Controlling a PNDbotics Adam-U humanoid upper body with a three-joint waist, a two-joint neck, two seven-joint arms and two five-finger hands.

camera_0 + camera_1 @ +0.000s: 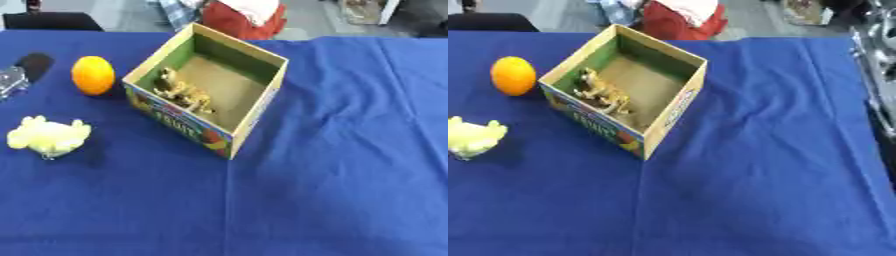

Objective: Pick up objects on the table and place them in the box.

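An open cardboard box (255,107) with a green inside and fruit print on its front stands mid-table. A small tan toy animal (182,93) lies in it by the near-left wall. Left of the box an orange (93,75) rests on the cloth. Nearer to me at the left lies a pale yellow soft toy (48,135). A black and silver part of my left hand (19,75) shows at the left edge, beside the orange and apart from it. Silver and black parts of my right arm (877,60) run along the right edge, far from the box.
A blue cloth (332,190) covers the whole table, with wide bare stretches in front of and right of the box. Beyond the far edge are a red bag (245,22) and a dark chair back (52,21).
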